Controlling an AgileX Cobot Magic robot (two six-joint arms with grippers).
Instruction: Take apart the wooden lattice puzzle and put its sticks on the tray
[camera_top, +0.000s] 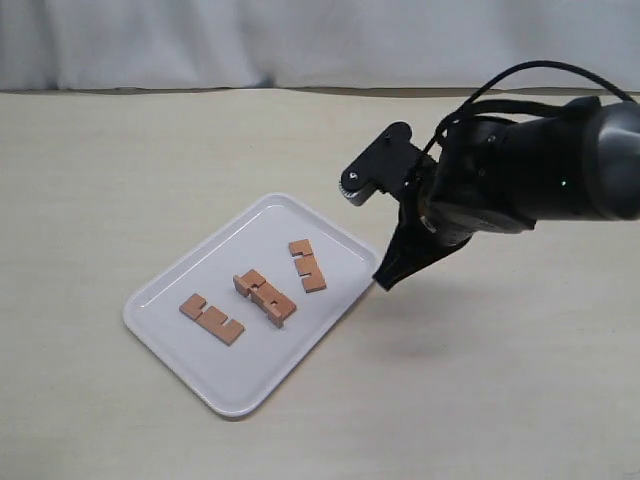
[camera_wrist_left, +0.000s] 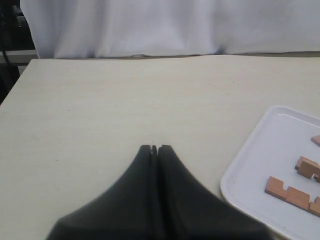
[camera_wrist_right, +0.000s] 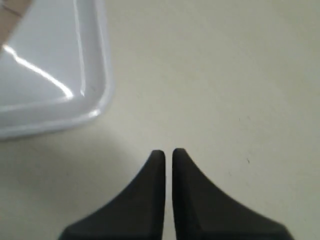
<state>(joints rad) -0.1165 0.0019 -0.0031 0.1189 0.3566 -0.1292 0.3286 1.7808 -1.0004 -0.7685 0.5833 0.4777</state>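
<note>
The white tray (camera_top: 165, 292) lies on the table with reddish-brown notched sticks on it. One stick (camera_top: 211, 319) is at its left and another stick (camera_top: 307, 265) at its right. Between them sits a thicker piece (camera_top: 265, 296) that looks like two sticks together; I cannot tell whether they are interlocked. No whole lattice puzzle shows. My right gripper (camera_top: 385, 281) hangs just off the tray's right corner, its jaws nearly touching and holding nothing; it is also seen in the right wrist view (camera_wrist_right: 168, 151). My left gripper (camera_wrist_left: 154, 147) is shut and empty over bare table, left of the tray (camera_wrist_left: 250, 172).
A pale curtain (camera_top: 300, 40) runs along the table's far edge. The right arm's black body (camera_top: 520, 170) stands above the table to the tray's right. The left arm is outside the exterior view.
</note>
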